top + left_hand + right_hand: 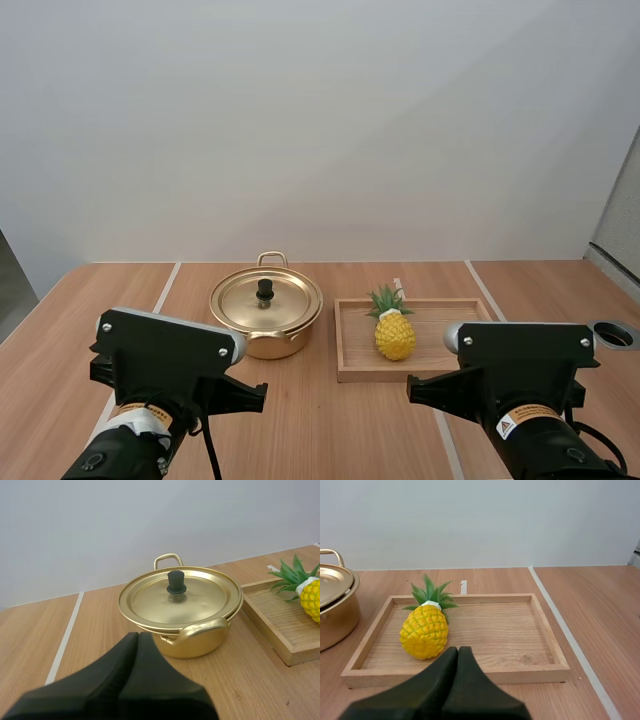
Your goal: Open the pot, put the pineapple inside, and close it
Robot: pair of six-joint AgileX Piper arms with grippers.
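Note:
A gold pot (266,318) (192,637) stands on the table with its lid (265,299) (177,597) on; the lid has a black knob (176,582). To its right a small yellow pineapple (394,330) (426,628) with green leaves lies in a wooden tray (360,372) (520,630). My left gripper (138,637) is shut on nothing, short of the pot's near handle. My right gripper (458,651) is shut too, in the air short of the tray.
The pot (334,602) stands just left of the tray. White lines (166,288) (570,640) cross the wooden tabletop. A round hole (615,334) sits at the table's right edge.

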